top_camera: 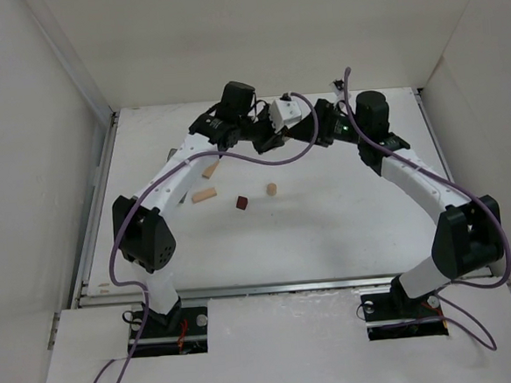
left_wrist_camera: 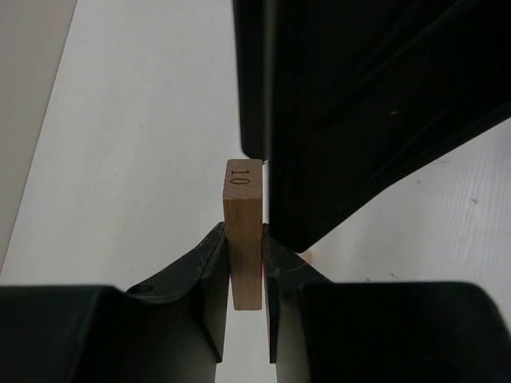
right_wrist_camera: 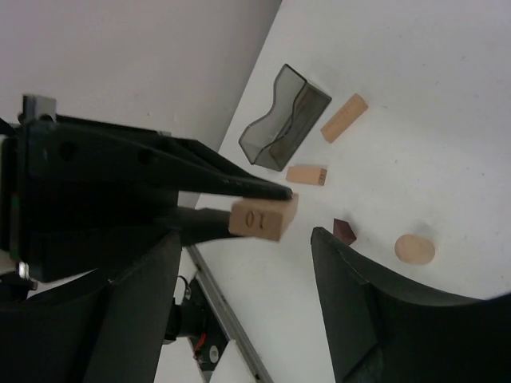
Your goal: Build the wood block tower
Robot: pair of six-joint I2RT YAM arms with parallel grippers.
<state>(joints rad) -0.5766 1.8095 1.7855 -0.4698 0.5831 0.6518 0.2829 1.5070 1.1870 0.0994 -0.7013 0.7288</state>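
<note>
Mid-air handover above the table [top_camera: 328,230]. Left gripper [left_wrist_camera: 244,259] is clamped on one end of the plank [left_wrist_camera: 243,211]. Right gripper [right_wrist_camera: 247,251] straddles it, jaws apart. Next move, probably: right grips squarely, then left releases. Pale blocks [top_camera: 204,195] and cube [top_camera: 241,202] lie unstacked.

Top cam overhead, behind arms; wrist cams close, both on pale block [left_wrist_camera: 243,239]
</note>
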